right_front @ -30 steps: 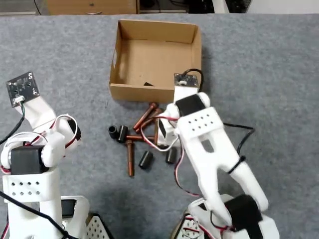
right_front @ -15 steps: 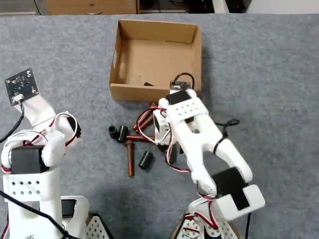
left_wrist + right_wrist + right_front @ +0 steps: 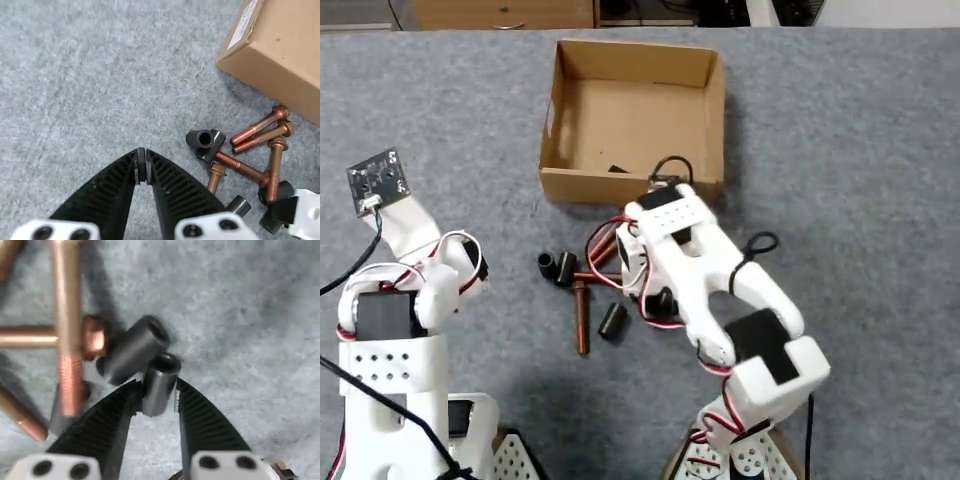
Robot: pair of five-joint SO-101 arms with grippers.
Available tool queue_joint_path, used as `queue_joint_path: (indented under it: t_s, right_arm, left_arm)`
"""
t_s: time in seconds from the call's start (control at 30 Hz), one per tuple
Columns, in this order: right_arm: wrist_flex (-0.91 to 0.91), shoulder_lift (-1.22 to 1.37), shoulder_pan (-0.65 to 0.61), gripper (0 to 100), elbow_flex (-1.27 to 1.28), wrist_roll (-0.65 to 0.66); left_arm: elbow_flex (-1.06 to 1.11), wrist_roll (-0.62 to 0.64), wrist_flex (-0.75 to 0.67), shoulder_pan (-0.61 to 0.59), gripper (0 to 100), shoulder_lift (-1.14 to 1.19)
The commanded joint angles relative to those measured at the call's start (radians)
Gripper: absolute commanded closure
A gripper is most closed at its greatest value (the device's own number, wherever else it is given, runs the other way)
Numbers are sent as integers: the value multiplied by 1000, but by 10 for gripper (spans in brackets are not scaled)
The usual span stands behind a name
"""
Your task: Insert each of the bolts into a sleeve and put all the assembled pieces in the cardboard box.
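Grey carpeted table (image 3: 840, 130) carries everything.
Cardboard box (image 3: 630, 190) sits upright and open-topped, well ahead of both grippers.
Right arm (image 3: 720, 270) is bent down over the parts pile, just short of the box's near wall.
Left gripper (image 3: 141, 165): jaws fully closed, tips touching, nothing held. It is over bare carpet, and the pile is ahead of it on the right arm's side.
Right gripper (image 3: 156, 386): jaws narrowly apart and on both sides of 1 black sleeve.
5 bolts (image 3: 240, 167) lie in a loose pile ahead of the left gripper:
- 2 lie side by side on a slant with their heads toward the box.
- 2 cross near their ends.
- 1 (image 3: 582, 318) has its long axis toward the box, head at the far end.

Sleeve between the jaws: its long axis is roughly in line with the fingers, open end pointing away from the wrist.
2nd sleeve (image 3: 132, 355) lies at a slant just past the fingertips, touching the 1st sleeve's far end.
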Motion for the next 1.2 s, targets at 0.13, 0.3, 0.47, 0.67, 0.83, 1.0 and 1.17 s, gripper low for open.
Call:
queue_joint_path:
  t_s: [0.13,0.3,0.47,0.67,0.83,1.0,1.17]
  right_arm:
    - [-34,81,-15,875,-24,-15]
    - [-37,108,-8,988,-27,-15]
    - [-35,114,-8,998,-41,-14]
    - [5,107,-8,997,-62,-5]
    - [190,38,-7,997,-208,15]
    - [338,-171,-7,997,-395,40]
    - [408,-377,73,997,-553,72]
  left_arm:
    - [-3,0,-17,-11,980,-5]
    - [-2,0,-17,-11,980,-5]
    - [0,0,-17,-8,980,-5]
    - [26,0,-15,-5,980,1]
    - [74,-8,-11,-3,980,-4]
    - [66,-8,-14,-3,980,-4]
    - [38,-2,-23,-2,980,4]
